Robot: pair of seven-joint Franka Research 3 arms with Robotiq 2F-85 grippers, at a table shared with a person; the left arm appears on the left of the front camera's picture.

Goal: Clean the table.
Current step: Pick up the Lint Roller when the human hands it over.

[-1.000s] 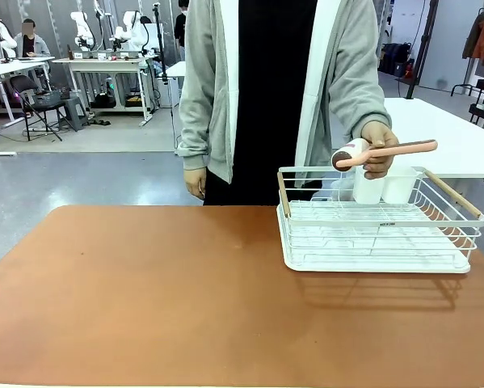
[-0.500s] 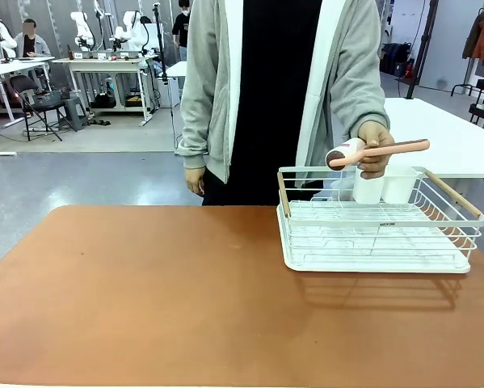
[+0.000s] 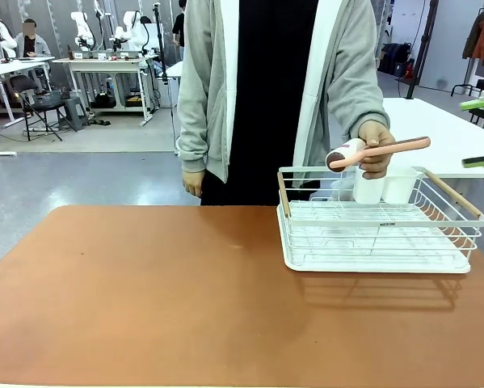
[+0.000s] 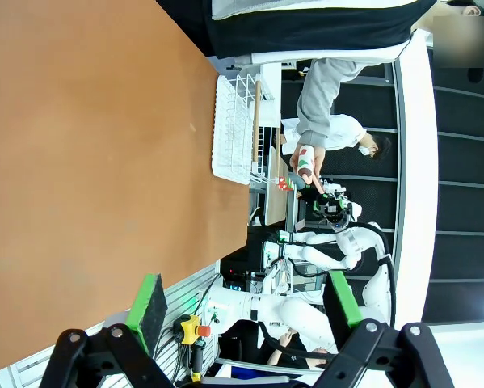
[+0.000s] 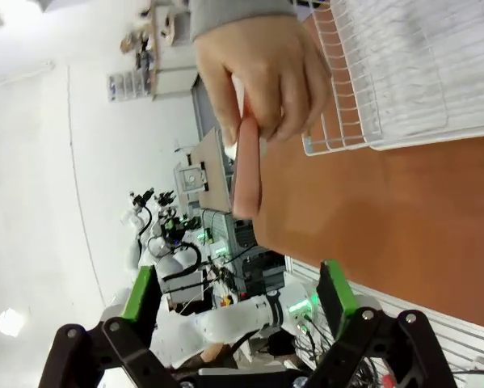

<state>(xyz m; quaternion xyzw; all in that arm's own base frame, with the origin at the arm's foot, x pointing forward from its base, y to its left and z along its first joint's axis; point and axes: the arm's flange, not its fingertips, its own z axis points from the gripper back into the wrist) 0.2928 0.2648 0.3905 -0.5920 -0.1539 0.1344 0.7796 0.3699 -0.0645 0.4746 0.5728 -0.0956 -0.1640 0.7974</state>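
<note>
We see the smooth, reddish-brown, leather-like surface (image 3: pixel 145 291) spread across a workshop's foreground, a white wire rack (image 3: pixel 363 260) on its right side. A person's hand (image 3: pixel 375 133) grips a pink-handled roller (image 3: pixel 403 146). Our left tool (image 4: pixel 243 299) and right tool (image 5: pixel 237 291) gape wide, empty.

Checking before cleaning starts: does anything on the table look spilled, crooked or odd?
Nothing stands out. The table shows no spill, the white wire rack sits flat on it, and a person's hand holds a pink-handled roller near the rack's far edge.
</note>
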